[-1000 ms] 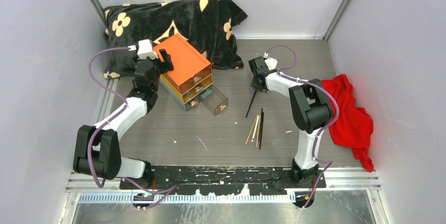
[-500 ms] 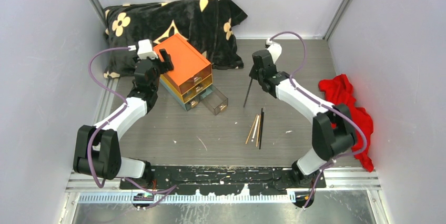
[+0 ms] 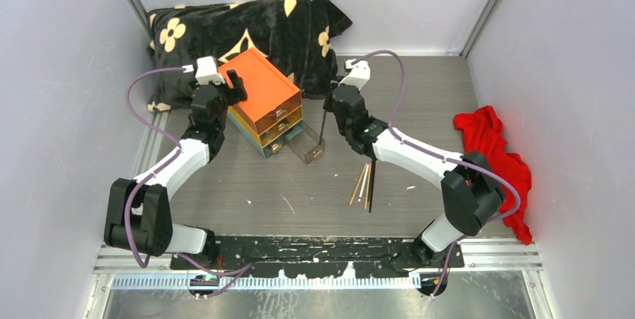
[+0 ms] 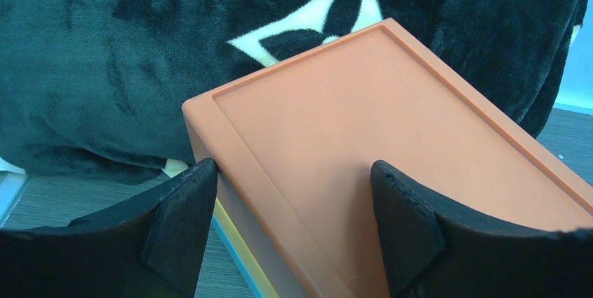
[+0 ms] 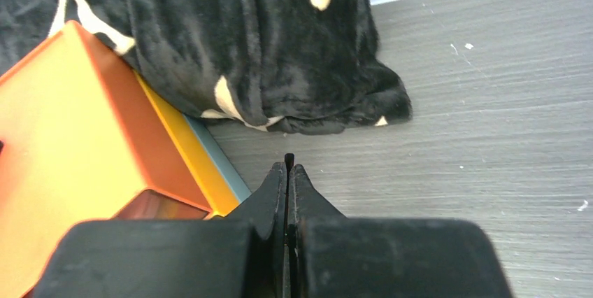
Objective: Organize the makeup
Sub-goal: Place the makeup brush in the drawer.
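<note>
- A thin black makeup brush (image 3: 323,123) is hanging nearly upright above the table (image 3: 299,199). The closed jaws of the right gripper (image 3: 328,100) are pinching its top end, and its lower tip is pointing down at the pulled-out clear drawer (image 3: 303,144).
- A few thin tan and black brushes (image 3: 364,183) are lying loose on the table, close together and roughly parallel, right of that drawer and nearer the arm bases.

The right gripper (image 3: 329,102) pinches a thin black brush (image 3: 323,123), which hangs nearly upright over the pulled-out clear drawer (image 3: 305,144) of the orange-topped box (image 3: 263,88). The left gripper (image 3: 232,84) sits at that box's far left corner. More brushes (image 3: 365,183) lie together on the table (image 3: 247,184).
</note>
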You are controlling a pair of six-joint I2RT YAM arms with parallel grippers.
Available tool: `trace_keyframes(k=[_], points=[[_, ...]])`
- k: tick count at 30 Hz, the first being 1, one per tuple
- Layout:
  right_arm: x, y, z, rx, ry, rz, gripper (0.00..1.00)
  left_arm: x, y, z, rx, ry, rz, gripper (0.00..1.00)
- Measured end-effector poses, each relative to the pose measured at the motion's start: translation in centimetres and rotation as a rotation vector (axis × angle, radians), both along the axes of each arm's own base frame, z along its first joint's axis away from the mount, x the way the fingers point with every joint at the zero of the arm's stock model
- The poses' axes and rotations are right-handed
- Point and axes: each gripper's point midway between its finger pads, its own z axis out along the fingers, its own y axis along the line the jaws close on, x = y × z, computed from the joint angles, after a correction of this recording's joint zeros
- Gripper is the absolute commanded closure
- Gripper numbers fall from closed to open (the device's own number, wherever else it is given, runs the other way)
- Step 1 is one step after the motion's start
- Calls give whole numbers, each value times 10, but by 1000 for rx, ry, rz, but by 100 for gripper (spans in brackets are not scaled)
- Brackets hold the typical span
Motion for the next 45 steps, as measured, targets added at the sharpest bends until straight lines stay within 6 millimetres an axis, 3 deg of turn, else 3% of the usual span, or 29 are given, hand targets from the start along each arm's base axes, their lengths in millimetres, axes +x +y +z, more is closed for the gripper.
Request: trace_keyframes(k=[9, 18, 23, 35, 45], points=[[-6, 32, -3, -20, -142, -13, 99, 0, 0, 0, 0, -1, 0, 23], [-27, 61, -26, -114, -220, -21, 99, 0, 0, 0, 0, -1, 0, 23], [-36, 66, -35, -176, -251, -40, 99, 0, 0, 0, 0, -1, 0, 23], [-60, 53, -61, -240, -258, -59, 99, 0, 0, 0, 0, -1, 0, 23], [-85, 57, -42, -245, -286, -8, 99, 0, 0, 0, 1, 0, 0, 23]])
